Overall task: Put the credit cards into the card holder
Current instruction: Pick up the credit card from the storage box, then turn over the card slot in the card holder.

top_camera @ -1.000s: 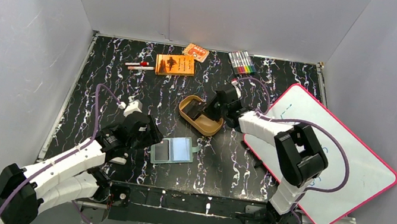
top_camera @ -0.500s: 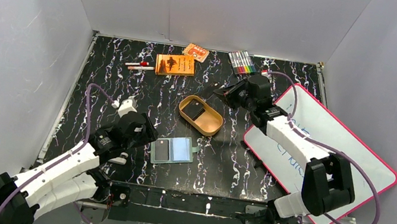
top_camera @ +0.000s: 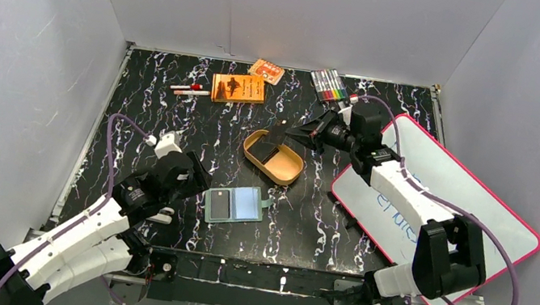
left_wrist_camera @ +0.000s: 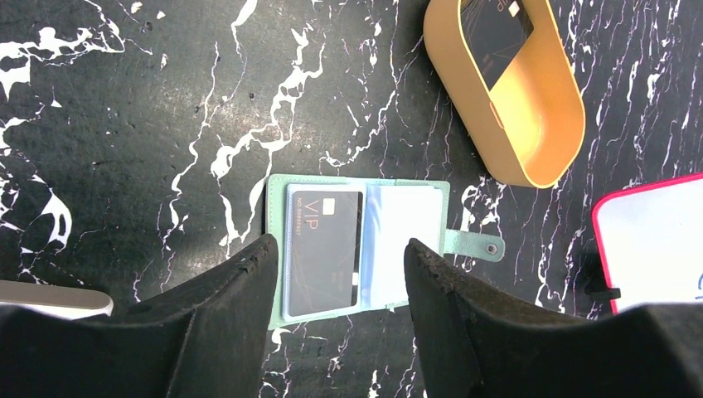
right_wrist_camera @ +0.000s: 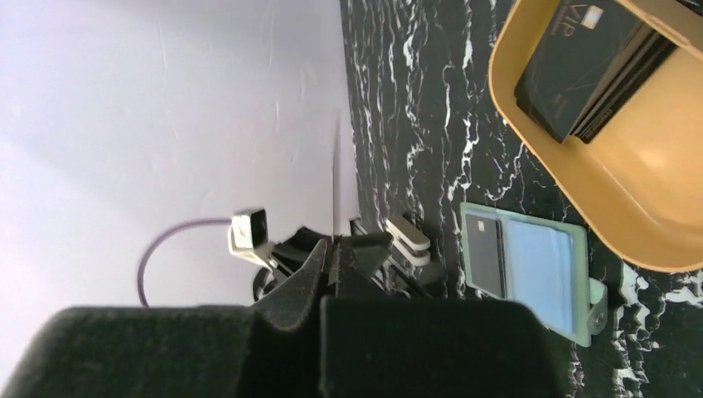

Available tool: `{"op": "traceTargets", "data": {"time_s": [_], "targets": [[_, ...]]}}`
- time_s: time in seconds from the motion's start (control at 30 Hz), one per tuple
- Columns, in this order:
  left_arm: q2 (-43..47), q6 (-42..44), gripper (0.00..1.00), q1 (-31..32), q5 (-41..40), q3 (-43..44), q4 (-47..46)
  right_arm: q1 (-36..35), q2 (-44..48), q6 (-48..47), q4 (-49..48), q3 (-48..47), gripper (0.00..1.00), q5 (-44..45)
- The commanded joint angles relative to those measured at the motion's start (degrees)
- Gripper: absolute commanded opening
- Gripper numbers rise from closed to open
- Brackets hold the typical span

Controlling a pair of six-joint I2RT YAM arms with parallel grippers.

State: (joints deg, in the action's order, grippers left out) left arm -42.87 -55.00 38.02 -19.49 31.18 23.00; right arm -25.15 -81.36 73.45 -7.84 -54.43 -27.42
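Note:
The sage-green card holder (top_camera: 235,204) lies open on the table with one dark credit card (top_camera: 221,205) in its left pocket; both show in the left wrist view (left_wrist_camera: 398,240), (left_wrist_camera: 323,249). My left gripper (top_camera: 192,181) is open and empty, hovering just left of the holder (left_wrist_camera: 340,257). My right gripper (top_camera: 311,133) is shut on a credit card (top_camera: 280,132), held above the golden tin (top_camera: 284,173); that card shows edge-on in the right wrist view (right_wrist_camera: 334,182). Several more cards (right_wrist_camera: 593,66) lie stacked in the tin (right_wrist_camera: 630,199).
A pink-rimmed whiteboard (top_camera: 437,212) lies at the right under my right arm. An orange booklet (top_camera: 238,88), an orange packet (top_camera: 266,71), markers (top_camera: 328,85) and pens (top_camera: 190,89) lie at the back. Grey walls enclose the table.
My right gripper has lifted out of the tin with a card. My left arm has drawn back slightly from the holder.

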Motion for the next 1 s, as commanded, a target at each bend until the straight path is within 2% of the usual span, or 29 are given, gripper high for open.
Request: {"op": "traceTargets", "data": {"time_s": [0.0, 0.07, 0.1, 0.2, 0.37, 0.53, 0.7, 0.97], "targets": [[1.5, 1.1, 0.55, 0.2, -1.3, 1.8, 2.1, 0.6, -1.0, -16.9, 2.0, -6.6, 0.0, -16.0], [1.8, 1.6, 0.55, 0.2, -0.9, 1.4, 2.5, -1.1, -0.9, -35.1, 20.2, -11.6, 0.0, -13.7], [2.0, 1.7, 0.55, 0.2, -0.4, 0.9, 2.2, -2.7, 0.0, -42.4, 26.0, -12.5, 0.0, -9.8], [2.7, 2.8, 0.55, 0.1, 4.6, -1.8, -2.1, -7.6, 3.2, -53.4, 30.4, -7.0, 0.0, -2.3], [-0.3, 5.4, 0.55, 0.2, 12.6, -4.2, -10.0, -10.6, 5.5, -52.0, 25.4, 4.1, 0.0, -2.6], [-10.1, 6.3, 0.54, 0.2, 16.6, -2.7, -13.0, -10.9, 2.2, -45.7, 18.0, 8.1, 0.0, -5.9], [-14.8, 5.7, 0.52, 0.2, 15.2, -2.5, -12.0, -10.7, -2.6, -42.7, 14.4, 8.3, 0.0, -7.7], [-13.7, 4.8, 0.52, 0.2, 10.1, -3.7, -8.5, -10.7, -8.4, -42.5, 14.4, 5.7, 0.0, -10.0]]}}
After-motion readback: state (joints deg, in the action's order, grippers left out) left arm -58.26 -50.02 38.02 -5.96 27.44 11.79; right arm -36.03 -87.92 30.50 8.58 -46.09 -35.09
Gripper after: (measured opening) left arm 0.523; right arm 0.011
